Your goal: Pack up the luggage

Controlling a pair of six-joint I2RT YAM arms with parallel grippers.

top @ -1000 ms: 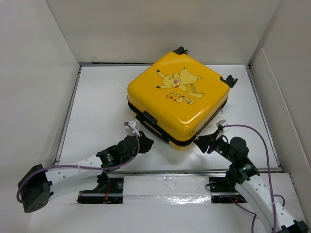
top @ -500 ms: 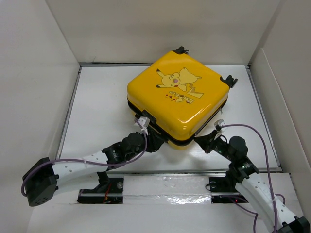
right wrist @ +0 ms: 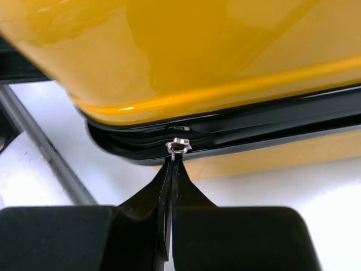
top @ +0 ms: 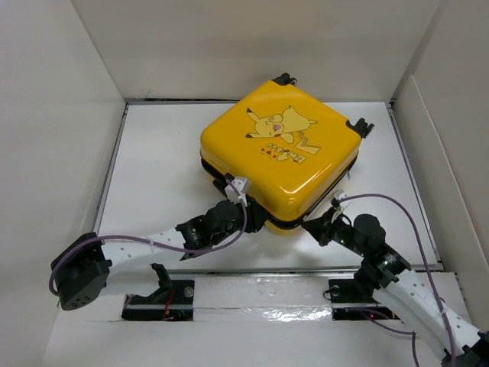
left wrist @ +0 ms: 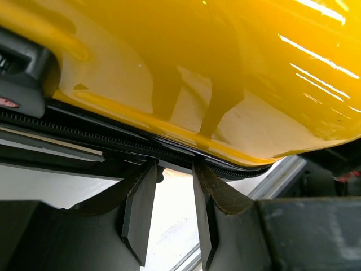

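The luggage [top: 283, 149], a yellow hard-shell suitcase with a Pikachu print, lies flat and closed on the white table. My left gripper [top: 256, 218] is at its near corner. In the left wrist view the left gripper [left wrist: 175, 169] stands open, its fingertips [left wrist: 141, 180] touching the black zipper trim [left wrist: 113, 138] with nothing between them. My right gripper [top: 315, 225] is at the right of the near corner. In the right wrist view the right gripper [right wrist: 172, 166] is shut on the zipper pull, just below the metal slider [right wrist: 179, 147] on the seam of the luggage [right wrist: 197, 51].
White walls enclose the table on three sides. Black wheels [top: 361, 127] stick out at the suitcase's far side. A black handle block [left wrist: 22, 73] sits on its front-left side. A shiny rail [top: 260, 294] runs along the near edge between the arm bases.
My left arm has swung right to the suitcase's near corner and its jaws have opened somewhat. The right gripper has shut on the zipper pull.
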